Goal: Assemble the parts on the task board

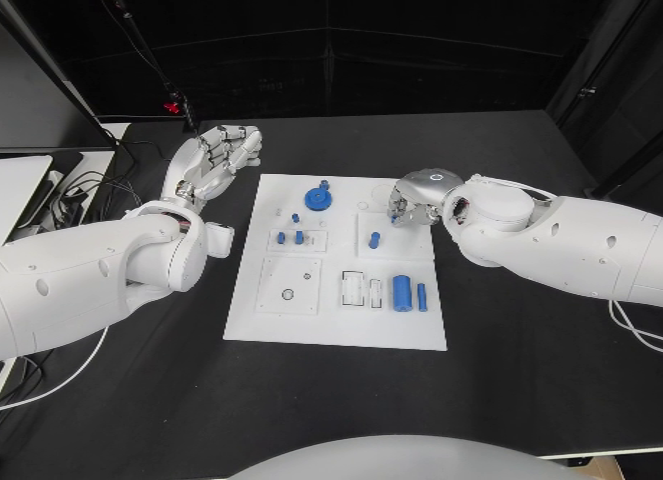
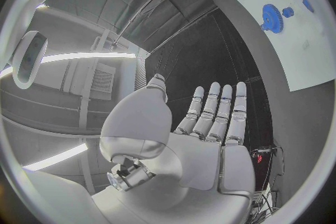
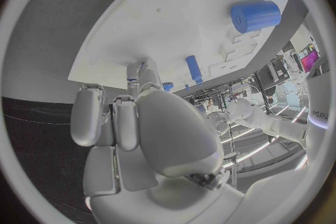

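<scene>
A white task board [image 1: 346, 330] lies in the middle of the black table [image 1: 533, 380], with the robot's two hands at its far end. The left hand [image 1: 220, 152] hovers over the table just beside the board's far left corner, off the plate, its fingers [image 2: 217, 112] straight, held side by side and holding nothing; the left wrist view shows the flat palm and the thumb standing apart from them. The right hand [image 1: 413, 203] is over the board's far right part, palm down, its fingers [image 3: 105, 117] bent toward the plate. It pinches a small blue peg between its fingertips.

On the board, a blue gear [image 1: 318, 198] sits near the far edge, between the two hands. Nearer the left edge, three small blue pegs [image 1: 292, 234] stand grouped in and around a square recess. A short blue pin [image 1: 374, 239] stands just beside the right hand, toward the board's middle. Toward the near right of the board, a thick blue cylinder [image 1: 402, 292] lies beside a thinner blue rod [image 1: 422, 296], both lengthwise to the board's right edge. Left of the cylinder are outlined slots [image 1: 363, 290], and left of those a square plate with a small ring [image 1: 288, 294] on it.
</scene>
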